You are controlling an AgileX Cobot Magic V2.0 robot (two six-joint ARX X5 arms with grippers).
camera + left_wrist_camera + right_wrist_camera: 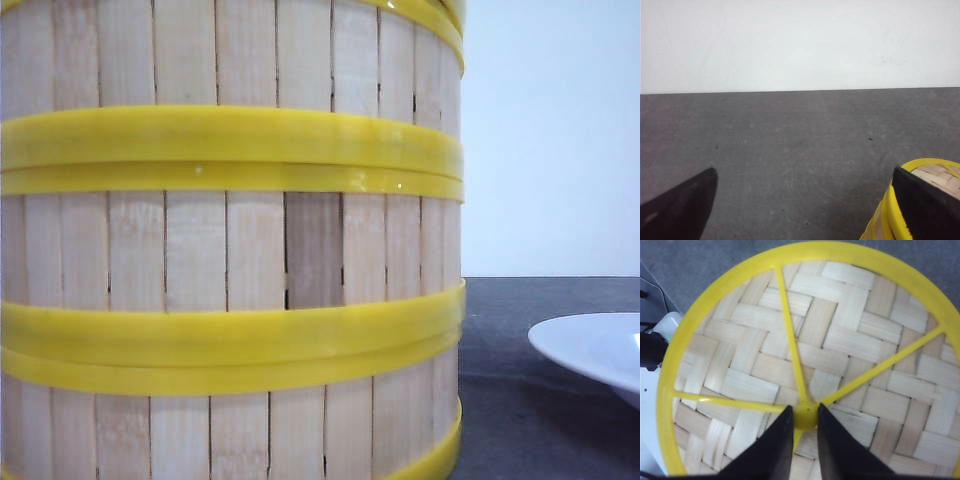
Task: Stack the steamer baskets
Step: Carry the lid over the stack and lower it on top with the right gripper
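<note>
Here you see the steamer baskets stacked as a column close to the front camera, pale slat walls banded by paired yellow rims, standing on the dark grey desk. To the column's right, well apart, the edge of a white plate rests on the desk, and a plain white wall closes the room behind.

Your right gripper has its jaws clenched on the yellow hub of the woven-slat lid, where the spokes meet; the lid's yellow ring and herringbone weave spread out all around the jaws.

Your left gripper has its jaws released, spread wide with only bare speckled grey desk between them. Behind one of the fingers lies a yellow rim with woven slats inside; whether the finger touches it, you cannot tell.
</note>
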